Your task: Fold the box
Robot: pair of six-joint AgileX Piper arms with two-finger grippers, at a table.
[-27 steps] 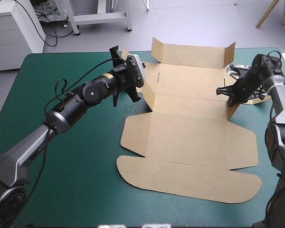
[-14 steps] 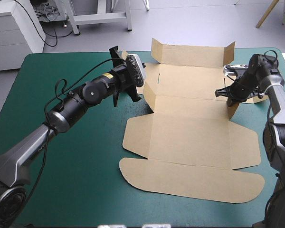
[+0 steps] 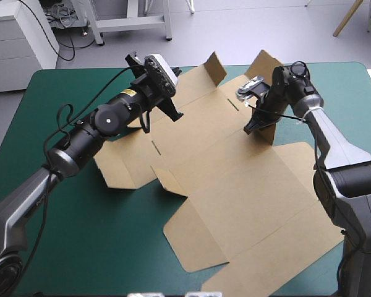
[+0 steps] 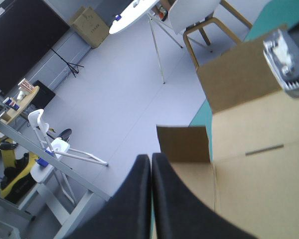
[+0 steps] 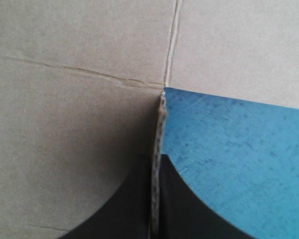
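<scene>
The brown box (image 3: 235, 185) is a flat cut sheet lying slantwise on the teal-green cover (image 3: 80, 235), with its near-right end running off the table's front. My left gripper (image 3: 175, 114) is at the sheet's far-left part. In the left wrist view its black fingers (image 4: 151, 158) meet in a narrow arch beside a raised flap (image 4: 182, 144), shut on nothing. My right gripper (image 3: 252, 127) pinches an upright side flap (image 3: 267, 74) at the far right. The right wrist view shows that board edge (image 5: 159, 119) squeezed between the fingers of the right gripper (image 5: 157, 157).
Bare teal-green cover lies to the left and front-left of the sheet. A strip of cover (image 3: 352, 124) shows to the right of the right arm. Under the held flap, teal-green cover (image 5: 239, 159) is visible.
The whole sheet has swung round and slid left: it lay square to the table earlier and is slanted now. Both grippers moved left with it, the right one farther.
</scene>
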